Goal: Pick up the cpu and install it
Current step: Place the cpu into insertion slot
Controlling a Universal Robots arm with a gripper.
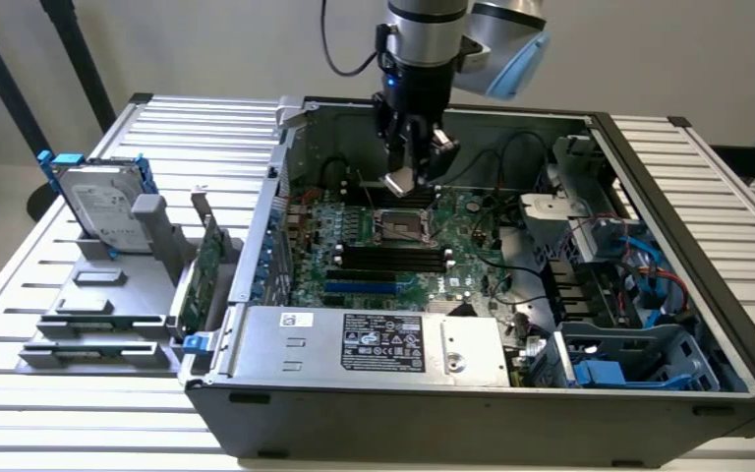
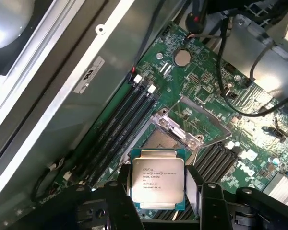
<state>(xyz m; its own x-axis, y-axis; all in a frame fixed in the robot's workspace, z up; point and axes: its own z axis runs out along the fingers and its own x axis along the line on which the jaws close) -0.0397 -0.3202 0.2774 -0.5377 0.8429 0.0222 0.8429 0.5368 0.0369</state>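
Gripper (image 2: 157,192) clamped on the cpu (image 2: 157,175) above the socket (image 2: 161,140) — we should keep it level, corners matched.

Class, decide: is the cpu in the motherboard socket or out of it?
Out. The cpu is clamped in the gripper, held above the empty socket.

place: robotics lab | evidence: opened PC case (image 1: 483,425); slatted aluminium table (image 1: 76,425)

Black fingers (image 2: 116,203) of the gripper (image 2: 157,194) hide the lower edges of the flat square silver-topped cpu (image 2: 157,177), which covers part of the square silver-framed motherboard socket (image 2: 163,140).
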